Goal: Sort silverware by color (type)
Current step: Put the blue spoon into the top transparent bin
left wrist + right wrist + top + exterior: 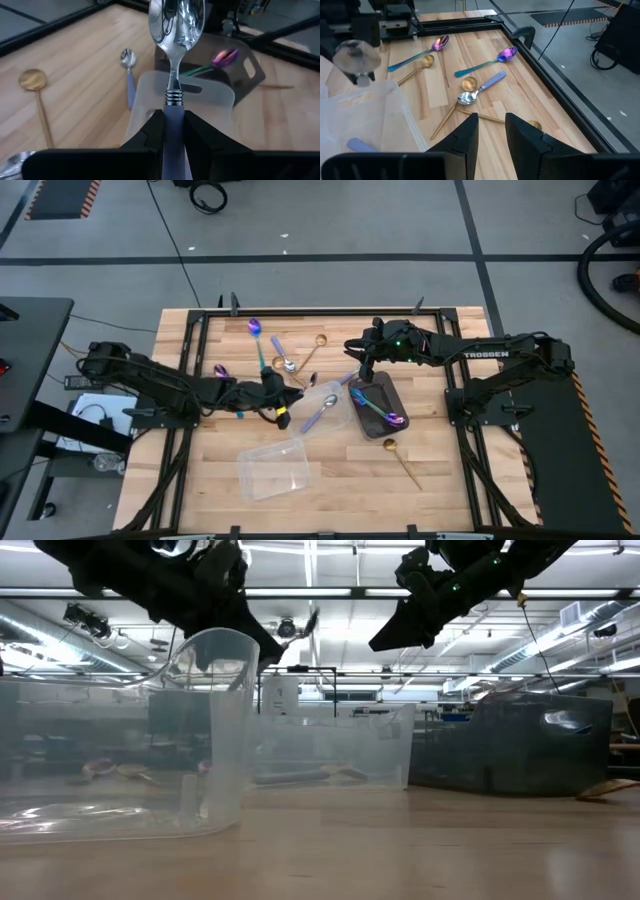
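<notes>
My left gripper (272, 387) is shut on a silver spoon with a lavender handle (177, 25), held above a clear container (322, 408). A like spoon (318, 416) lies in that container. My right gripper (360, 366) is open and empty above the far end of the dark tray (392, 386), which holds iridescent spoons (380, 410). At the far side, iridescent spoons (487, 62) (417, 55), gold spoons (417, 67) (454, 107) and a silver lavender-handled spoon (480, 90) lie flat on the table. A gold spoon (402, 460) lies near the tray. My left gripper pinches the spoon's lavender handle (173, 117) between its two fingers, just behind the ribbed metal neck. The fingers lie along the handle. The spoon sticks straight out ahead of the fingers, bowl (177, 25) foremost. It is lifted clear, above the clear container (185, 97).
A second clear container (275, 470) lies at the near middle of the table and stands close in the low view (210, 730). Dark frame rails run along the table's edges (520, 37). Bare wood shows at the near right.
</notes>
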You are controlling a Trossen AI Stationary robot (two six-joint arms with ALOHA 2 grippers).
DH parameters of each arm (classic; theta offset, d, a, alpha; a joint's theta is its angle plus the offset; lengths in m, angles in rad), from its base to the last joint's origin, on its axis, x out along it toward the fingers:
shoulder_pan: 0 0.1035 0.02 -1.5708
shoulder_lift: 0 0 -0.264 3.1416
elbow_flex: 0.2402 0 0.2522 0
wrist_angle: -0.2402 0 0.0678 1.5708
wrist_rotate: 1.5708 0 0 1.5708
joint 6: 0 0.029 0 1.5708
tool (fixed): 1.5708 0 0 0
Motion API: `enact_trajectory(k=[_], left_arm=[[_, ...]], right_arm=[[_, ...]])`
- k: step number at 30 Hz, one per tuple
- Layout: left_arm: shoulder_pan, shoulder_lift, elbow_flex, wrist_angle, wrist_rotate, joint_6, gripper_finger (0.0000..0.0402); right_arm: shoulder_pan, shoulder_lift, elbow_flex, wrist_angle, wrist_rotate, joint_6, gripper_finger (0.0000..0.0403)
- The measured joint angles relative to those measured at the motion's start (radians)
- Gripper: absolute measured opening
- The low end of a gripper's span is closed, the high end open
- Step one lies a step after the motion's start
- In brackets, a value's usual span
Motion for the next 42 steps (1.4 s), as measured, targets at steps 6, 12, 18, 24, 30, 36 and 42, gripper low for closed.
enact_trajectory(k=[6, 12, 18, 24, 30, 36, 42], left_arm=[[0.0, 0.083, 0.026, 0.0, -0.007, -0.037, 0.0057], [-0.001, 0.183, 0.105, -0.057, 0.006, -0.066, 0.0057], [-0.005, 0.253, 0.165, -0.119, 0.024, -0.11, 0.0057], [-0.023, 0.27, 0.173, -0.165, 0.024, -0.163, 0.0057], [-0.029, 0.281, 0.172, -0.218, 0.027, -0.194, 0.0057], [-0.028, 0.281, 0.172, -0.267, 0.064, -0.22, 0.0057], [-0.029, 0.281, 0.172, -0.276, 0.074, -0.239, 0.0057]], right_arm=[[0.0, 0.0, 0.0, 0.001, 0.0, 0.0, 0.0107], [0.0, 0.0, 0.0, -0.003, 0.0, 0.0, 0.0107], [0.0, 0.0, 0.0, -0.011, 0.0, 0.0, 0.0107], [0.0, 0.0, 0.0, -0.014, 0.0, 0.0, 0.0107], [0.0, 0.0, 0.0, -0.007, 0.0, 0.0, 0.0107], [0.0, 0.0, 0.0, -0.007, 0.0, 0.0, 0.0107], [0.0, 0.0, 0.0, -0.007, 0.0, 0.0, 0.0107]])
